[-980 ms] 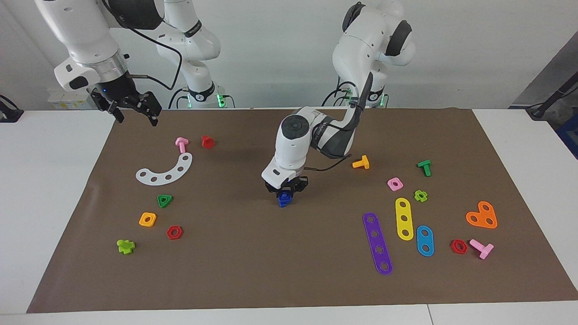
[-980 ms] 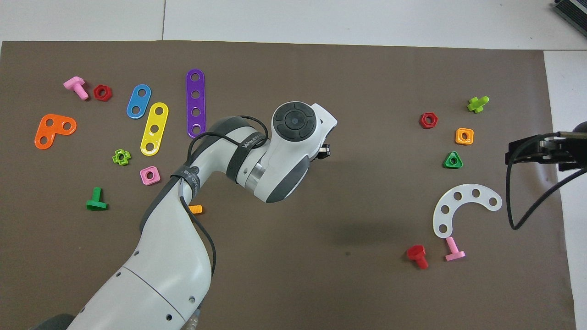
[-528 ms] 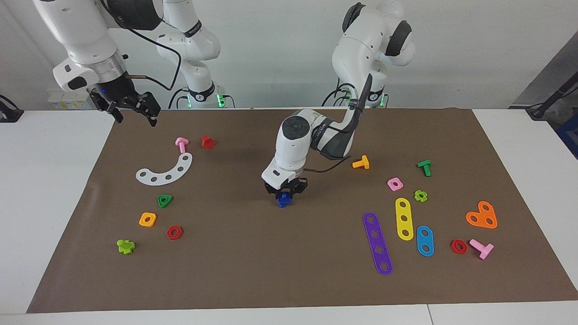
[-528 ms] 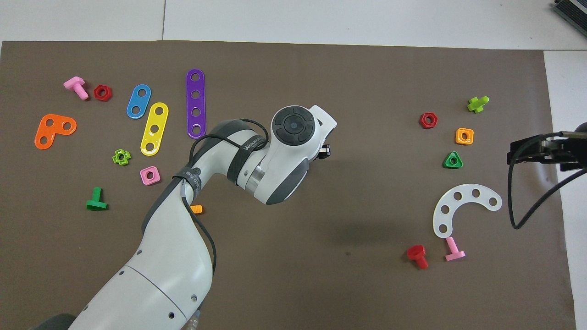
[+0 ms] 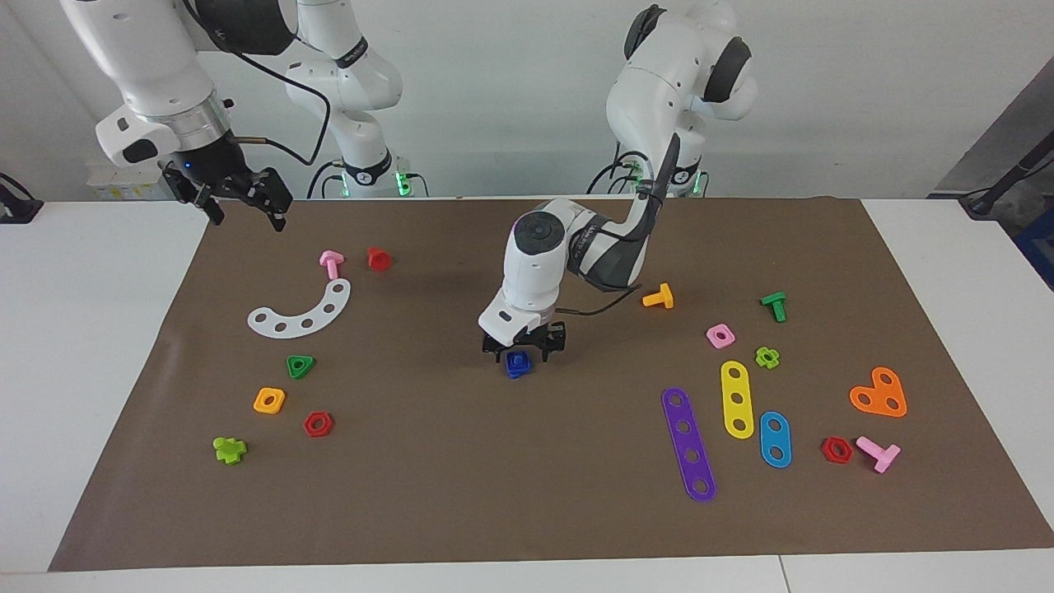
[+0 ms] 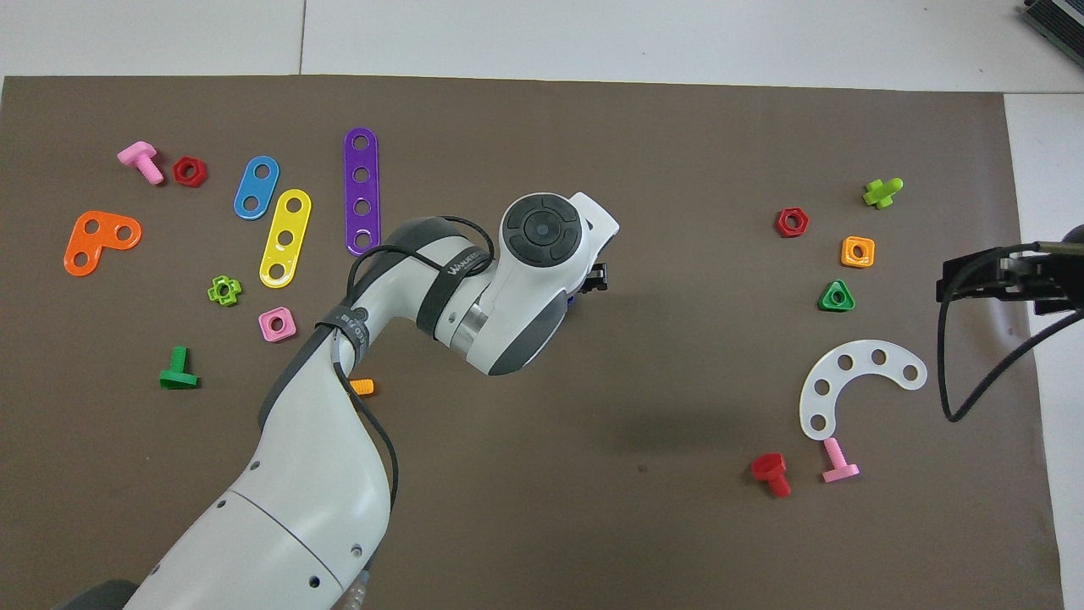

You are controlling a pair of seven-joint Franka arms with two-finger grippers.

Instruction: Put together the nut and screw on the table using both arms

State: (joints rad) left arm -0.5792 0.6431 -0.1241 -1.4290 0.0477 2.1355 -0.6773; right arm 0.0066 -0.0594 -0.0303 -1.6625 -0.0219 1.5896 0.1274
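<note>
Both jaws stand released: left gripper (image 5: 524, 350) (clamped earlier) now straddles the blue piece.

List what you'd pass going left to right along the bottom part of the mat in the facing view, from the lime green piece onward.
Lime green cross bolt → red hex nut → purple four-hole strip → blue two-hole strip → second red hex nut → pink bolt.

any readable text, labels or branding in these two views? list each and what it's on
One white printed word on the dark band of the left arm, overhead view: too small to read with confidence.
A small mark on the right arm's dark band, facing view: too small to read.
Nothing readable on the toy parts or the mat.
</note>
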